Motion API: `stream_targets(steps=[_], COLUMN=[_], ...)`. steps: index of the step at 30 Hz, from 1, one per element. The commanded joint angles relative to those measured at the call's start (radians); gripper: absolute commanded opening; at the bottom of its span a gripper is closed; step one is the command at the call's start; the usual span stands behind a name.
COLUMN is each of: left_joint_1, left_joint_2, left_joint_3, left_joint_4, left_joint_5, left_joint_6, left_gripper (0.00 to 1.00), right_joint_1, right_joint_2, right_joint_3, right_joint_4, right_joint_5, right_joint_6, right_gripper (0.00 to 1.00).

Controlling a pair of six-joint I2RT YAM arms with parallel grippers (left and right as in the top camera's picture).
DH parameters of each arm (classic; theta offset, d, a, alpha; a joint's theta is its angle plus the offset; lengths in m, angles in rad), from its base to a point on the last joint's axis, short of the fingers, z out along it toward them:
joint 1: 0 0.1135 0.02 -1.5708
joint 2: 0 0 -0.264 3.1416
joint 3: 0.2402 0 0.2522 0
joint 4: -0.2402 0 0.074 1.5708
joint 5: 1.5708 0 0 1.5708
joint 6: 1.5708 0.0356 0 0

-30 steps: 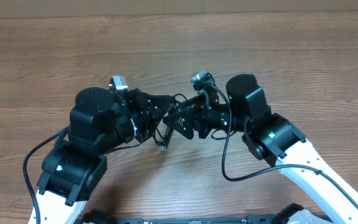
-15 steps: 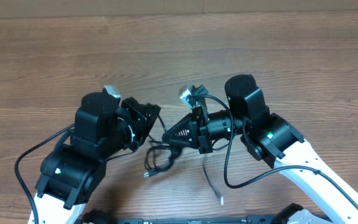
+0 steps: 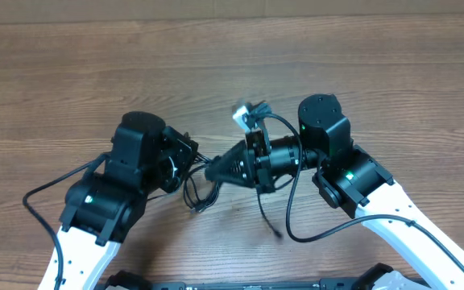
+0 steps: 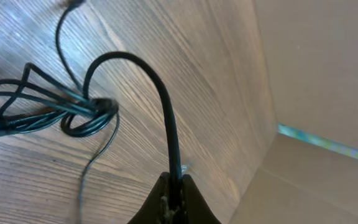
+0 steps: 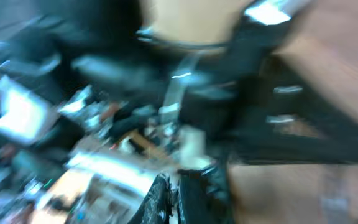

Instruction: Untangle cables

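Brown wood-grain table (image 3: 361, 72) fills the overhead view, long planks of grain running left to right, matte and bare toward the far edge. From the left wrist, a plain tan cardboard-like wall (image 4: 316, 56) rises at the table's end, with a thin teal strip (image 4: 322, 142) along its foot.

Down the middle, the thin black cables (image 3: 200, 192) hang in the air between the two arms: a small bundle of glossy loops cinched at one point, with slack strands fanning out. One loose black strand (image 3: 269, 221) trails away toward the near edge and ends in a small plug.

The black-and-white left arm (image 3: 103, 201) comes up from the near-left corner, elbow bent, wrist turned to the right. The left gripper (image 4: 173, 198) has its dark fingers pressed together on one of the cables, which springs from the tips, arches high and drops into the knot of loops (image 4: 89, 115).

The matching right arm (image 3: 353, 181) reaches in from the near-right, its forearm level and pointing left, a thick black wire (image 3: 290, 211) sagging beneath it. The right gripper (image 3: 212, 171) tapers to a closed point just above the bundle. Its own camera is smeared with blur, so whether it pinches a strand I cannot tell.
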Motion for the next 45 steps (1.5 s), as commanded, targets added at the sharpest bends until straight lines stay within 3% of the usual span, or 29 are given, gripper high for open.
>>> stream_targets(steps=[1, 2, 3, 4, 7, 12, 14, 15, 16, 17, 18, 21, 25, 30, 31, 32, 35, 39, 43, 45], left_joint_1=[-0.002, -0.002, -0.002, -0.002, -0.002, -0.002, -0.002, -0.002, -0.002, -0.002, -0.002, -0.002, -0.002, -0.002, -0.002, -0.002, -0.002, -0.002, -0.002, -0.002], left_joint_2=[0.022, 0.021, 0.021, 0.021, 0.021, 0.022, 0.022, 0.022, 0.022, 0.022, 0.022, 0.024, 0.061, 0.179, 0.245, 0.281, 0.371, 0.45, 0.488, 0.5], left_joint_3=[0.01, 0.01, 0.01, 0.01, 0.01, 0.01, 0.01, 0.01, 0.01, 0.01, 0.01, 0.01, 0.009, 0.005, 0.0, -0.004, -0.038, -0.081, -0.132, -0.163], left_joint_4=[0.0, -0.003, -0.011, -0.035, -0.173, -0.418, -0.478, -0.478, -0.477, -0.478, -0.478, -0.476, -0.45, -0.451, -0.442, -0.43, -0.33, -0.209, -0.112, -0.086], left_joint_5=[-0.012, -0.017, -0.029, -0.063, -0.228, -0.531, -0.614, -0.615, -0.614, -0.614, -0.615, -0.566, -0.443, -0.34, -0.315, -0.294, -0.194, -0.193, -0.212, -0.216], left_joint_6=[0.049, 0.064, 0.064, 0.068, 0.206, 0.324, 0.325, 0.325, 0.325, 0.325, 0.325, 0.325, 0.324, 0.324, 0.315, 0.29, 0.279, 0.267, 0.267, 0.265], left_gripper=[0.04, 0.04, 0.04, 0.04, 0.04, 0.05, 0.39, 0.65, 0.82, 0.97, 1.0, 1.0, 0.92, 0.98, 0.88, 0.84, 0.79, 0.73, 0.52, 0.5], right_joint_1=[-0.002, -0.002, -0.002, -0.002, -0.002, -0.002, -0.002, -0.002, -0.002, -0.002, -0.002, -0.002, -0.002, -0.002, -0.002, -0.005, -0.04, -0.098, -0.125, -0.127], right_joint_2=[-0.009, -0.009, -0.009, -0.009, -0.009, -0.009, -0.009, -0.009, -0.009, -0.009, -0.009, -0.009, -0.009, -0.009, -0.009, -0.009, -0.009, -0.01, -0.01, -0.01], right_joint_3=[0.011, 0.011, 0.011, 0.011, 0.011, 0.011, 0.011, 0.011, 0.011, 0.011, 0.011, 0.011, 0.011, 0.011, 0.011, 0.011, 0.011, 0.011, 0.011, 0.011], right_joint_4=[-0.066, -0.114, -0.171, -0.238, -0.408, -0.456, -0.456, -0.456, -0.456, -0.457, -0.457, -0.457, -0.457, -0.469, -0.485, -0.495, -0.52, -0.562, -0.584, -0.583], right_joint_5=[-0.13, -0.082, 0.005, 0.122, 0.42, 0.532, 0.558, 0.561, 0.561, 0.561, 0.561, 0.561, 0.597, 0.695, 0.744, 0.776, 0.8, 0.8, 0.801, 0.801], right_joint_6=[-0.06, -0.075, -0.075, -0.074, -0.063, -0.063, -0.064, -0.064, -0.064, -0.064, -0.064, -0.064, -0.063, -0.013, 0.027, 0.066, 0.117, 0.112, 0.108, 0.101], right_gripper=[0.48, 0.79, 0.93, 1.0, 1.0, 1.0, 1.0, 1.0, 1.0, 1.0, 1.0, 1.0, 1.0, 1.0, 1.0, 1.0, 1.0, 1.0, 1.0, 1.0])
